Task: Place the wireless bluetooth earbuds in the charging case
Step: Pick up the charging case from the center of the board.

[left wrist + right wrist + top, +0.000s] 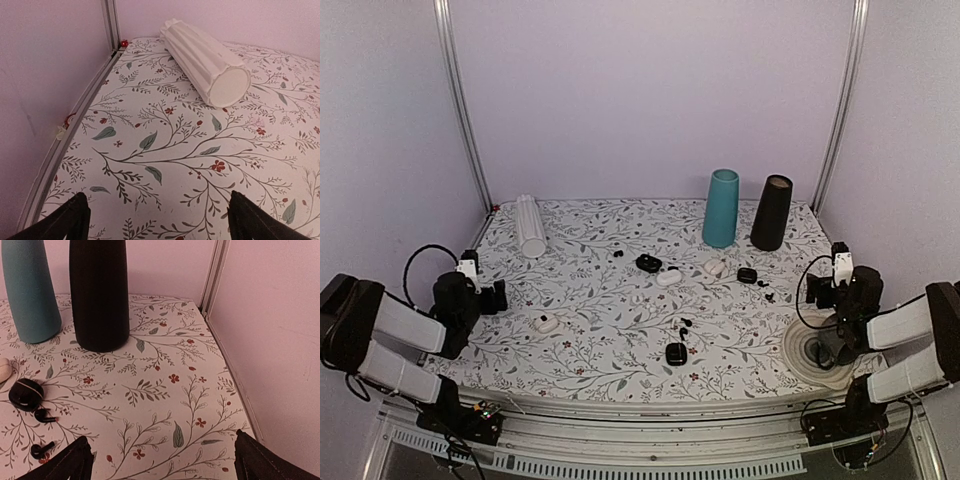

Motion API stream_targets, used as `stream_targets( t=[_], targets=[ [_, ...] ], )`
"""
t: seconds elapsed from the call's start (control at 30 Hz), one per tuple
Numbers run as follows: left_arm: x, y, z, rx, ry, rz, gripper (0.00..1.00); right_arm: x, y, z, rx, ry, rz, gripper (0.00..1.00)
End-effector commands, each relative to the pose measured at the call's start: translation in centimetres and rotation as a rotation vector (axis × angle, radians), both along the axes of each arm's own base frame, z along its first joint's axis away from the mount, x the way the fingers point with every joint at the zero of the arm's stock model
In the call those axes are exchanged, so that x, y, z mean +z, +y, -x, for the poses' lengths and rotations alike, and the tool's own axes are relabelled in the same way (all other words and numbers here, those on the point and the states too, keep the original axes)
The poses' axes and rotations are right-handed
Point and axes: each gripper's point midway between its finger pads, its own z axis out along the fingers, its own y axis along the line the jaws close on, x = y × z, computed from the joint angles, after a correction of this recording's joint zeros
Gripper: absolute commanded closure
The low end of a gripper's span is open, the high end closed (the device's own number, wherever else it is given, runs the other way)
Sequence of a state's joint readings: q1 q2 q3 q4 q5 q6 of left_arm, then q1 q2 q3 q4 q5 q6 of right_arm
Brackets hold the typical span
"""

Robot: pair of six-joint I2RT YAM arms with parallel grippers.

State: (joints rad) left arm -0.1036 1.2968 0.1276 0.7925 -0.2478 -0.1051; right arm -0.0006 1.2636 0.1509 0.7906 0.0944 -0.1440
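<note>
Small pebble-shaped charging cases lie mid-table: black ones (648, 263) (747, 275) (676, 353) and white ones (669, 278) (547, 323). Tiny black earbuds lie loose near them (617, 253) (685, 324) (763, 284). The right wrist view shows a black case (26, 392) with two black earbuds (44, 415) (41, 448) beside it, off to the left of my right gripper (162, 460), which is open and empty. My left gripper (157, 220) is open over bare cloth at the table's left side (496, 296). The right gripper (817, 290) hovers at the right side.
A white ribbed vase (205, 62) lies on its side at the back left. A teal vase (721, 208) and a black vase (771, 213) stand at the back right. A coiled cable pad (815, 350) sits by the right arm. Metal frame posts and walls border the table.
</note>
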Motion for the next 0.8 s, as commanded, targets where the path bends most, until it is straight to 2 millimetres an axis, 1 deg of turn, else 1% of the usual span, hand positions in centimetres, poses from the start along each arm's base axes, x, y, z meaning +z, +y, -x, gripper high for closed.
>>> stream_targets(
  t=[0.0,0.1,0.27,0.4,0.5,0.57,0.67,0.7,0.73,0.77],
  targets=[
    [3.9,0.2,-2.7,-0.002,-0.179,-0.053,0.04,3.1,0.5,-2.2,0.004,-0.164,-0.044,0.01],
    [4.5,0.2,-3.5,-0.004,-0.214,-0.071,0.04,3.8,0.6,-3.0,0.006,-0.21,-0.058,0.01],
    [5.7,0.3,-4.3,-0.002,-0.277,-0.091,0.04,4.6,0.8,-3.6,0.01,-0.261,-0.074,0.01],
    [6.6,0.5,-4.6,0.005,-0.315,-0.102,0.04,5.2,0.9,-3.8,0.013,-0.293,-0.084,0.01],
    [7.7,1.3,-4.3,0.071,-0.349,-0.11,0.04,5.6,0.9,-3.9,0.012,-0.309,-0.089,0.01],
    [7.9,1.3,-4.2,0.074,-0.354,-0.105,0.04,5.9,0.8,-3.9,0.006,-0.322,-0.093,0.01],
    [8.9,1.3,-3.5,0.087,-0.405,-0.124,0.04,7.3,0.7,-3.8,-0.006,-0.347,-0.09,0.01],
    [9.3,1.3,-3.3,0.088,-0.422,-0.128,0.04,7.9,0.9,-4.1,-0.005,-0.337,-0.088,0.01],
    [9.7,1.5,-3.0,0.138,-0.422,-0.153,0.04,8.4,1.1,-5.0,-0.006,-0.301,-0.082,0.01],
    [11.0,1.7,-3.4,0.211,-0.422,-0.181,0.04,9.5,1.3,-5.6,0.0,-0.287,-0.079,0.01]
  ],
)
